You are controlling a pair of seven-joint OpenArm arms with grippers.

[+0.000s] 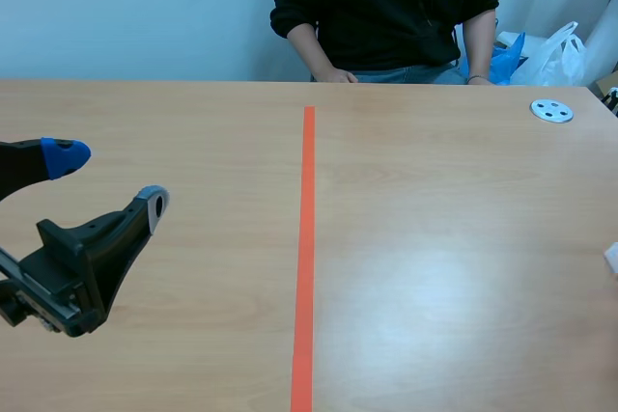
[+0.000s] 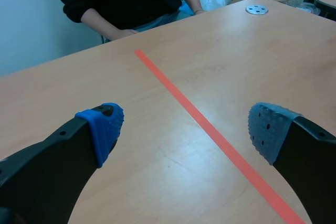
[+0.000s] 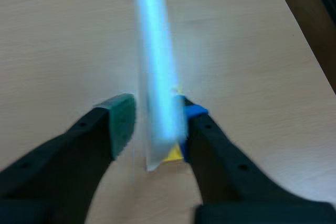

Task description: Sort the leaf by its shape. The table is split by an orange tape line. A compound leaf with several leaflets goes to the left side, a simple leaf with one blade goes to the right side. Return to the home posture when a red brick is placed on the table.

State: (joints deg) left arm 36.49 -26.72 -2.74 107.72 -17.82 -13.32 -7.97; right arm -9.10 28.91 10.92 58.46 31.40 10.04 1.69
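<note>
On my right wrist feed the right gripper (image 3: 157,116) is pinching a pale, bluish translucent sheet (image 3: 155,77) that stands upright and edge-on between the green pad (image 3: 122,121) and the blue pad (image 3: 193,113), with a bit of yellow showing at its lower end. The sheet is badly blurred, so I cannot tell whether a leaf is on it or what shape it has. It hangs over bare wood, not far from the table's edge. The left gripper (image 1: 108,180) hovers over the left half of the table (image 1: 463,238), fingers spread wide with nothing between them. Ahead of it runs the orange tape line (image 1: 307,258). Across the table sits a person (image 1: 386,7) in a black top, hands at the far edge. A small round metal disc (image 1: 551,111) lies at the far right corner.
</note>
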